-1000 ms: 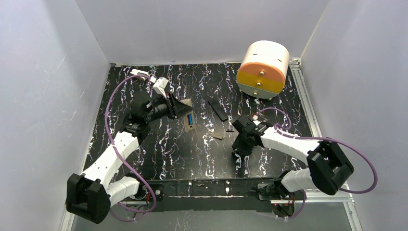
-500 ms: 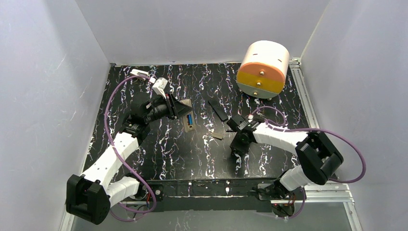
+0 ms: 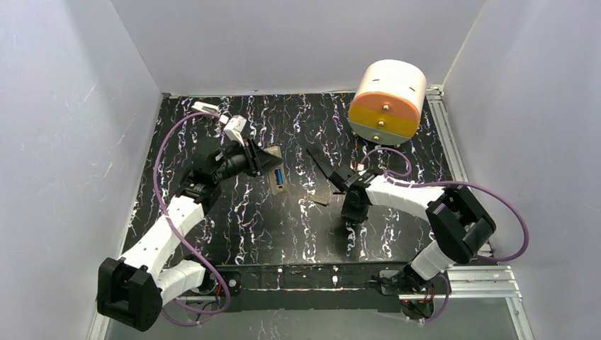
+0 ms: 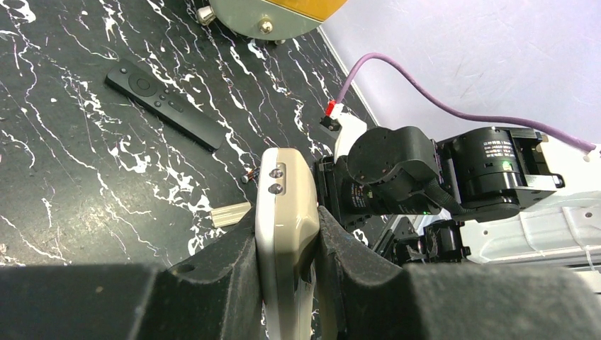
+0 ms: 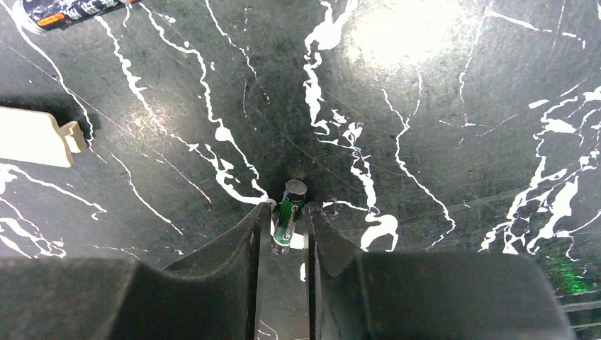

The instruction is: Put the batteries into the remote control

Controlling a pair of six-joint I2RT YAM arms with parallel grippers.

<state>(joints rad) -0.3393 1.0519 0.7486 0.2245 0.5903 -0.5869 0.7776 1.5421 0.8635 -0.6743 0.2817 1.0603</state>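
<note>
My left gripper [image 3: 264, 161] is shut on the remote control [image 4: 285, 185], a pale slim bar held on edge above the table between the jaws. A blue battery [image 3: 280, 177] sits in its open compartment in the top view. My right gripper [image 5: 283, 219] points down at the table, right of centre. Its fingertips [image 5: 259, 221] closely flank a green battery [image 5: 290, 207] lying on the mat, with slim gaps on both sides. Another battery [image 5: 67, 10], with a dark wrap and an orange end, lies at the top left of the right wrist view.
A long flat black remote strip [image 3: 324, 161] lies behind the right gripper. A beige battery cover [image 3: 320, 199] rests between the two grippers. A round white and orange container [image 3: 388, 101] stands at the back right. Grey walls enclose the black marbled mat [image 3: 283, 227].
The right arm's elbow has swung left while its gripper stayed low over the green battery and its jaws narrowed round it. The left arm has held still with the remote control.
</note>
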